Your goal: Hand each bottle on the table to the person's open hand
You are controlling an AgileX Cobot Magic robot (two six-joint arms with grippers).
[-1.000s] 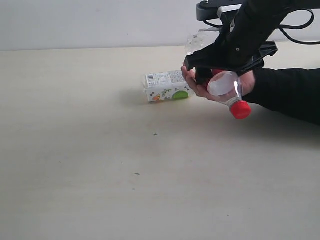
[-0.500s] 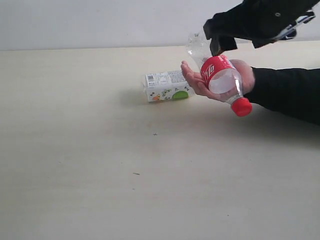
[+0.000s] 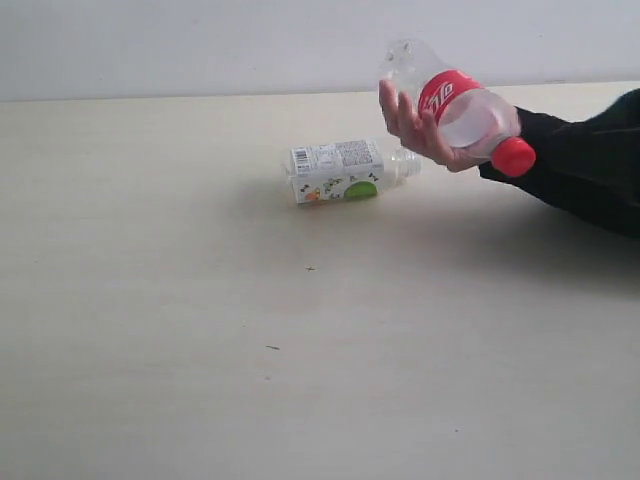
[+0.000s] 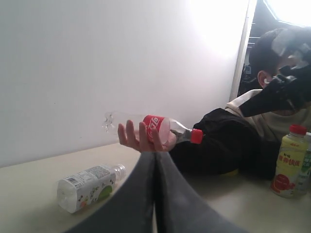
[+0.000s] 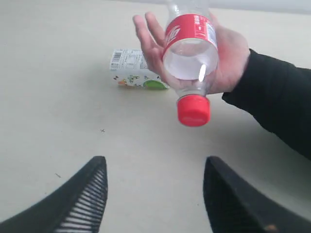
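The person's open hand [image 3: 412,125] holds the clear bottle with a red label and red cap [image 3: 462,108], lifted above the table [image 3: 200,330]. A squarish white-labelled bottle [image 3: 338,171] lies on its side just left of the hand. My right gripper [image 5: 155,162] is open and empty, drawn back from the red-capped bottle [image 5: 190,53] and the hand [image 5: 228,58]. My left gripper [image 4: 155,156] is shut with nothing in it, far from the hand [image 4: 138,141]. A yellow bottle with a red cap [image 4: 289,161] stands upright by the person. Only my right gripper shows in the exterior view, at its right edge.
The person's black sleeve [image 3: 585,170] reaches in from the right over the table. In the left wrist view the seated person [image 4: 272,73] is at the table's far side, and another bottle [image 4: 307,162] is cut off by the picture's edge beside the yellow one.
My right gripper let go of the red-labelled bottle and drew up and away, to the right edge of the exterior view. The hand lifted the bottle up and to the right.
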